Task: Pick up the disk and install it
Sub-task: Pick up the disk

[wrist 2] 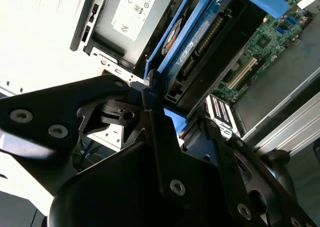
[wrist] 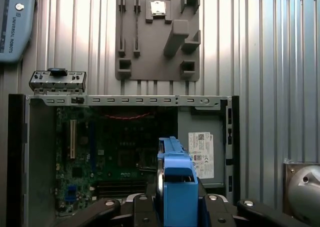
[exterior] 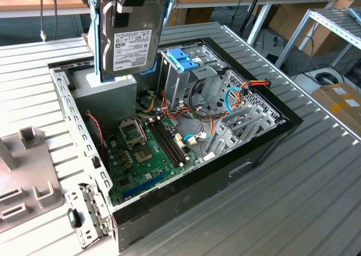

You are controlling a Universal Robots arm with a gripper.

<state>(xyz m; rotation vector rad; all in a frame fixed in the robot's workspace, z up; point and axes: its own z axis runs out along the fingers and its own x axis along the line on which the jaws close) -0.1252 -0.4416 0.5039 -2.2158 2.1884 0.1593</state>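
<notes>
You have the slatted metal table [exterior: 316,199] under everything, and on it the open computer case [exterior: 237,168] lying on its side, with the green motherboard [exterior: 146,154] bare on its floor. At the exterior view's left end of the case sits the grey power-supply box [exterior: 110,95], and beside it the tall metal drive cage [exterior: 186,78] topped by a blue clip [exterior: 183,58]. The disk [exterior: 131,44] hangs upright in the air over the power-supply box, clear of it, label face toward the exterior camera and just beside the cage. Your gripper [exterior: 131,2] is closed on the disk's upper edge. In the second wrist view the black fingers [wrist 2: 155,112] pinch it across the blue carrier frame [wrist 2: 172,52], one on each side. Judge the disk as dense and completely stiff for its size, with smooth metal faces that could slip under a light pinch, and as sensitive to knocks. The plastic frame probably flexes a little. Holding it across the frame at the end, as you do now, looks sound, since it leaves the label sticker and the connectors free.
</notes>
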